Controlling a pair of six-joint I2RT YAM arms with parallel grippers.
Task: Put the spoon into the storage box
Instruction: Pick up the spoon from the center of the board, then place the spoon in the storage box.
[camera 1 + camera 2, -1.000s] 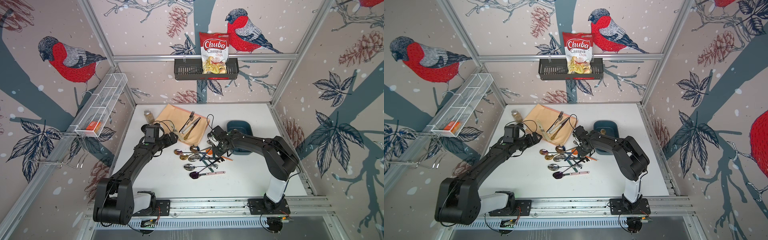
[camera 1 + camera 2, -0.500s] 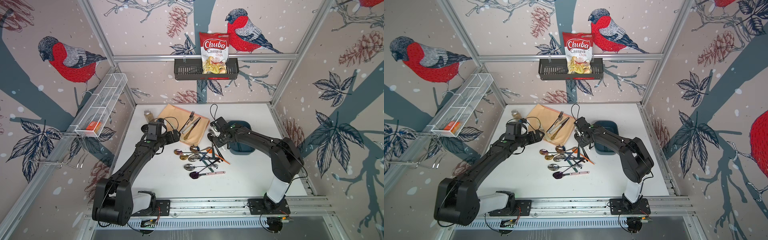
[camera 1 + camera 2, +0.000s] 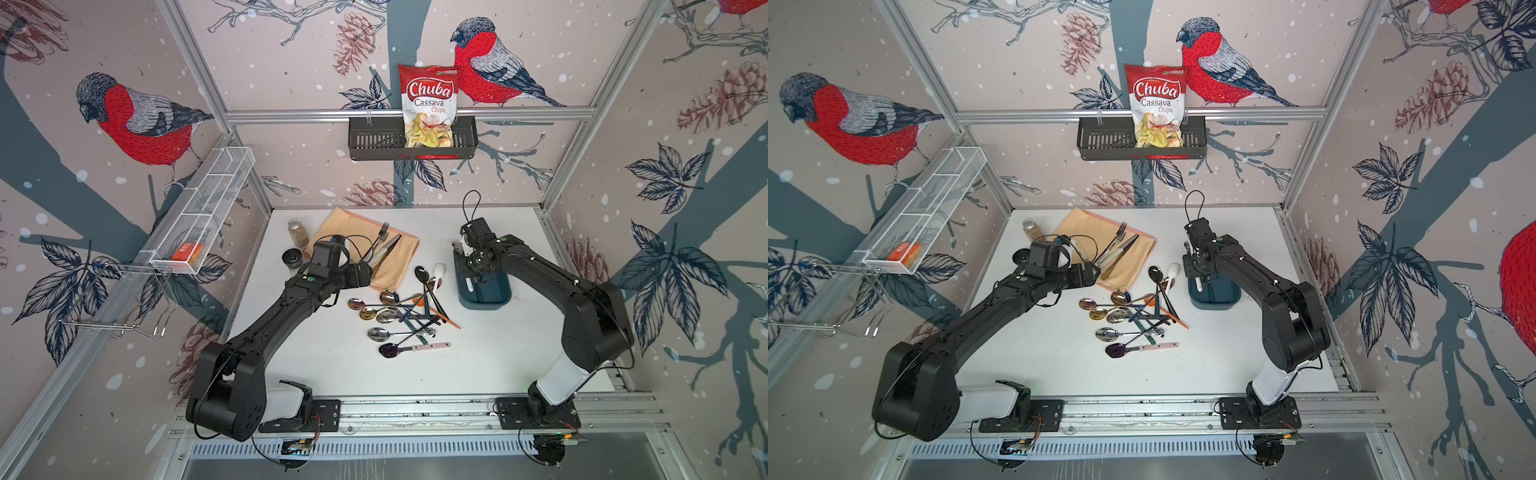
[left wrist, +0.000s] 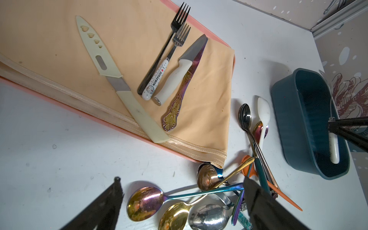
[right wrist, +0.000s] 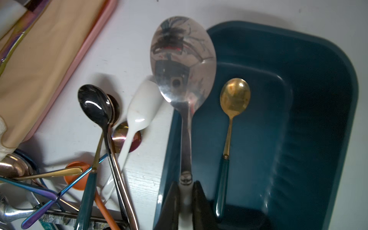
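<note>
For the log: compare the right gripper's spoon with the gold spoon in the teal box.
The silver spoon has a mirror bowl and white handle; the gold spoon a brassy bowl and teal handle. The silver spoon is pinched by the right gripper; the gold spoon lies free on the storage box floor. Both run along the box, bowls the same way.

We are looking at wallpapered walls (image 3: 291,62) showing red-breasted birds (image 3: 141,120) and pinecones (image 3: 353,45), aluminium framing (image 3: 291,116) running across them, a black basket (image 3: 374,143) hanging there, and a white counter (image 3: 498,353) lying below.
</note>
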